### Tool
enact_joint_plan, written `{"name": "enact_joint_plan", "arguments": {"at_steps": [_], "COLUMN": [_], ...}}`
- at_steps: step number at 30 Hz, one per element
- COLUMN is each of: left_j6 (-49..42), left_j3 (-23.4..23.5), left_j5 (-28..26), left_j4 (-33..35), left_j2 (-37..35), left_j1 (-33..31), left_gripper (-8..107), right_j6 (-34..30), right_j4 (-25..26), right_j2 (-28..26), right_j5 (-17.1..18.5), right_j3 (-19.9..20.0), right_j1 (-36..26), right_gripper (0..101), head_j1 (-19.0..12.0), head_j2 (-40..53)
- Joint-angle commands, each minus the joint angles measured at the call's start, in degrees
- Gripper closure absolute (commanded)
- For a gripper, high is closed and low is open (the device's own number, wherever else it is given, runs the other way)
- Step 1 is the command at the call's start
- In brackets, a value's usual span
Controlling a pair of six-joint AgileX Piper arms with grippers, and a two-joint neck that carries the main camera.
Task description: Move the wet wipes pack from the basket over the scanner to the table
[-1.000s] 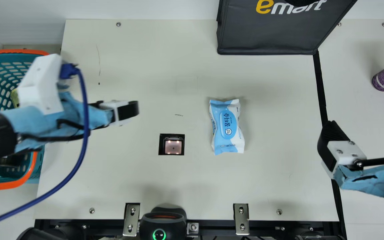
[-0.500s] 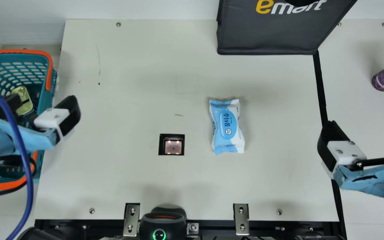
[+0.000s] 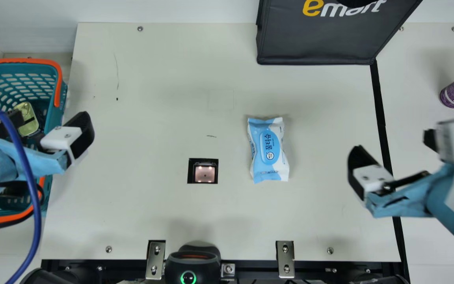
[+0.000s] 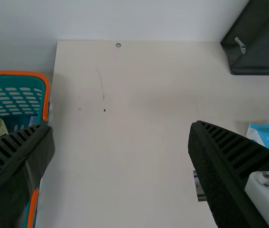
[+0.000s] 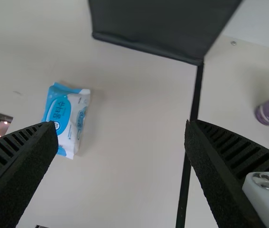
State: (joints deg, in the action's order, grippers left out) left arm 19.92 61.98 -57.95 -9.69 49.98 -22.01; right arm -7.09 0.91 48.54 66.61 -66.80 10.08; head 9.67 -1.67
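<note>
Wet wipes pack [image 3: 268, 150] lies label-up on the tabletop [image 3: 152, 79], between scanner [image 3: 204, 174] and right edge, apparently still waiting to be picked up. Left gripper [image 3: 47, 125], released by the left edge, and right gripper [image 3: 395, 149], spread near the right, grasp nothing.

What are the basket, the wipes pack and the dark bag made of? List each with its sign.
Basket: smooth moulded plastic, by the regular slots in its teal wall.
Wipes pack: thin plastic film, slightly glossy, by its creases and flat crimped ends.
Dark bag: probably coated fabric, fairly matt, by its bound edges; could be faux leather.
</note>
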Motion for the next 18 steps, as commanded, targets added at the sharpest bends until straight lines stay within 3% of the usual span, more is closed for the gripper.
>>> {"name": "enact_joint_plan", "arguments": {"at_steps": [1, 9, 18], "left_j6": [0.00, 0.00, 0.00], "left_j3": [0.00, 0.00, 0.00], "left_j5": [0.00, 0.00, 0.00], "left_j4": [0.00, 0.00, 0.00], "left_j2": [0.00, 0.00, 0.00], "left_j1": [0.00, 0.00, 0.00], "left_gripper": [9, 9, 9], "right_j6": [-1.05, -1.01, 12.32], "right_j4": [0.08, 1.17, 4.62], "right_j2": [2.39, 10.21, 20.67], "right_j5": [-1.32, -5.93, -9.19], "right_j3": [0.82, 2.86, 3.01], "right_j1": [4.62, 15.59, 22.59], "right_gripper": [6, 6, 6], "head_j1": [-1.75, -1.75, -1.75], "head_j2": [0.09, 0.09, 0.09]}}
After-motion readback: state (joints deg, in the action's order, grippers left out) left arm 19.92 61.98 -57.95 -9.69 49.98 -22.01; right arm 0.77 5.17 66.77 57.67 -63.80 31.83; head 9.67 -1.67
